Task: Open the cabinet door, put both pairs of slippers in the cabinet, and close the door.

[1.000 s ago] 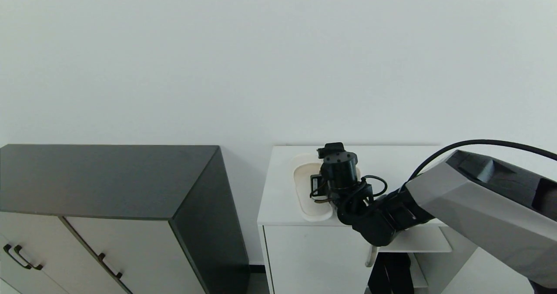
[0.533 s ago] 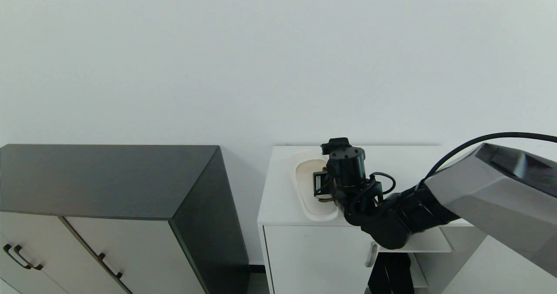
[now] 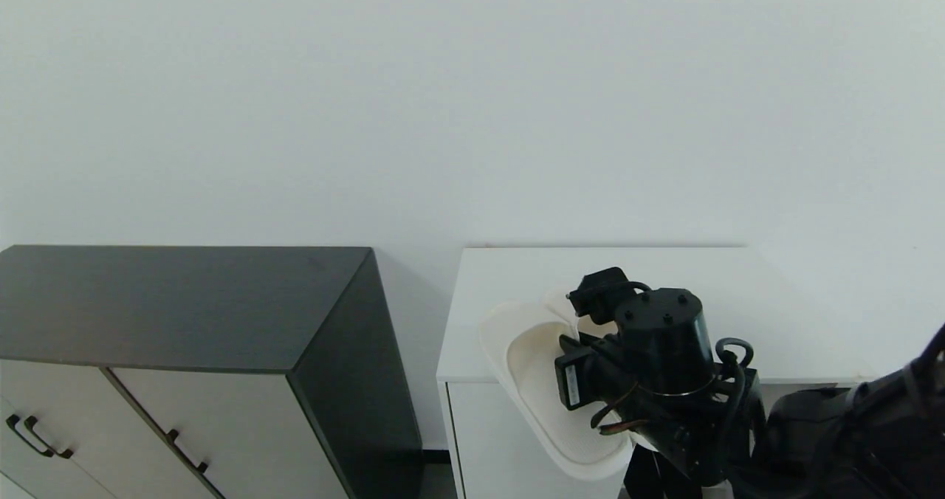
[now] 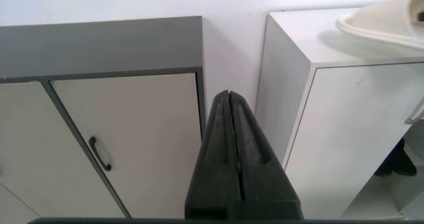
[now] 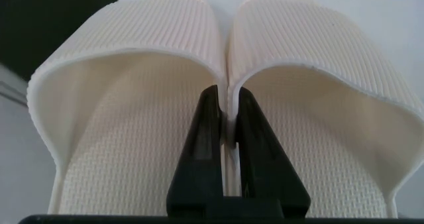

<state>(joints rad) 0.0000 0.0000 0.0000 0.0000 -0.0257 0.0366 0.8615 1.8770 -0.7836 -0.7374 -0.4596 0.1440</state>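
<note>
Slippers (image 3: 543, 381), cream pair: off the top of the white cabinet (image 3: 502, 277), where lying a second ago; now held tilted, overhanging its front edge.
Right gripper (image 5: 227, 101): clamped nearly closed on the pair's touching inner edges; drawn back toward the robot since earlier.
Left gripper (image 4: 229, 99): fingers pressed together, holding nothing, in front of the dark-topped cabinet (image 4: 99, 45).
</note>
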